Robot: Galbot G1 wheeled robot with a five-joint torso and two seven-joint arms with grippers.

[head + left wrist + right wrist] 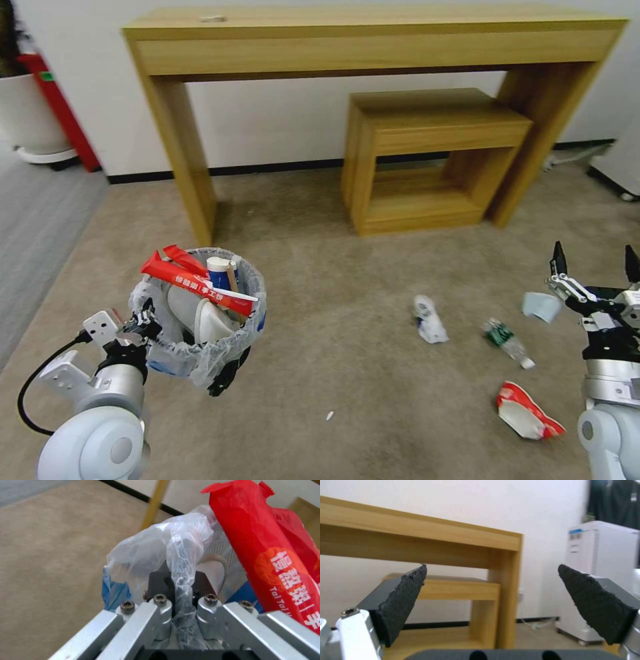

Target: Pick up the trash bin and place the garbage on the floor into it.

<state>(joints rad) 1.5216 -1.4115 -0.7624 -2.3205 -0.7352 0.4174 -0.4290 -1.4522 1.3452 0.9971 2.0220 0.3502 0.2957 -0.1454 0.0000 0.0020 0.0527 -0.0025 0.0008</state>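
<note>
My left gripper [145, 319] is shut on the near rim of the trash bin [223, 370], a black bin with a clear bag over its rim [156, 542]. The left wrist view has the left gripper [181, 581] pinching bag and rim. In the bin are a red wrapper [200, 283] [266, 555], a white slipper [208, 321], a blue-white cup [219, 269] and a wooden stick [232, 275]. On the floor [333, 267] lie a white bag [430, 320], a green-labelled bottle [508, 341], a blue mask [541, 305], a red-white cup [527, 410] and a small white scrap [329, 415]. My right gripper [593, 263] [493, 585] is open, raised near the mask.
A tall wooden console table [373, 40] stands against the wall with a lower wooden bench [427, 153] under it. A white plant pot [30, 113] and grey ribbed carpet [33, 220] are at the left. A white appliance [603, 580] stands at the right.
</note>
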